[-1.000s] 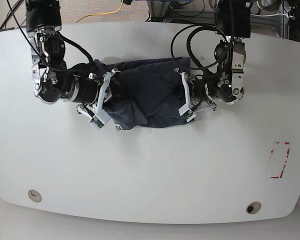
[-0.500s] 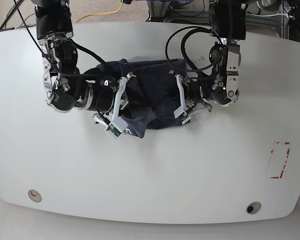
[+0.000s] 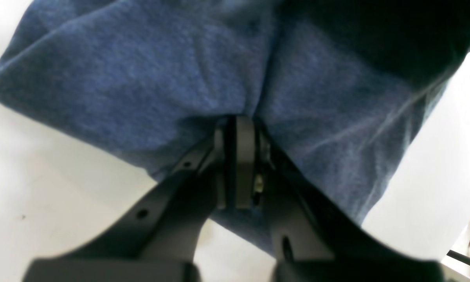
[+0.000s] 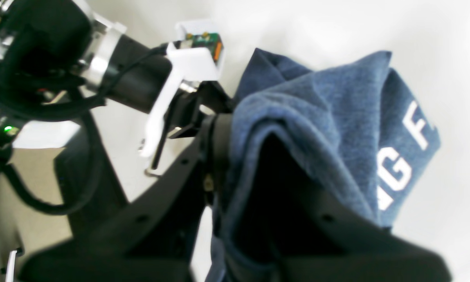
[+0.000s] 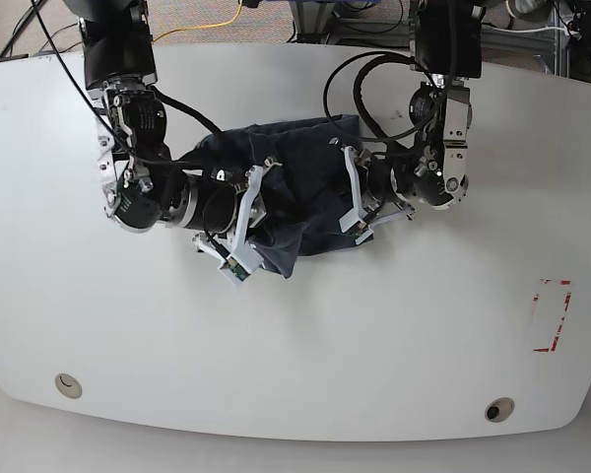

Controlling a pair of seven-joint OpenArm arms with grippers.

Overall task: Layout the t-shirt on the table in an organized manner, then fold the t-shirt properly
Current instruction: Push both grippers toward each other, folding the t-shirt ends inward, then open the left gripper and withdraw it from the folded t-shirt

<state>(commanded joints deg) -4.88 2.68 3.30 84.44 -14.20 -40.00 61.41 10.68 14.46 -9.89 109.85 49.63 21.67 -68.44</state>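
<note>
The dark navy t-shirt (image 5: 300,192) lies bunched in the middle of the white table (image 5: 374,325), doubled over on itself. In the base view my right gripper (image 5: 261,212) is at the shirt's left side and my left gripper (image 5: 348,197) at its right edge. In the left wrist view the left gripper (image 3: 240,123) is shut, pinching a fold of the t-shirt (image 3: 160,70). In the right wrist view the right gripper (image 4: 225,129) is shut on the t-shirt (image 4: 321,117), whose fabric drapes over the fingers and shows white letters. The gripped edges themselves are hidden.
A red tape mark (image 5: 552,315) sits near the table's right edge. Two small round holes (image 5: 68,384) (image 5: 498,408) lie along the front edge. Cables and a metal frame (image 5: 532,34) lie beyond the far edge. The left arm's wrist (image 4: 133,82) shows close by in the right wrist view.
My right gripper has moved rightward, dragging the shirt's left side over toward the left gripper. The shirt is now narrower and more bunched. The left arm shifted slightly leftward.
</note>
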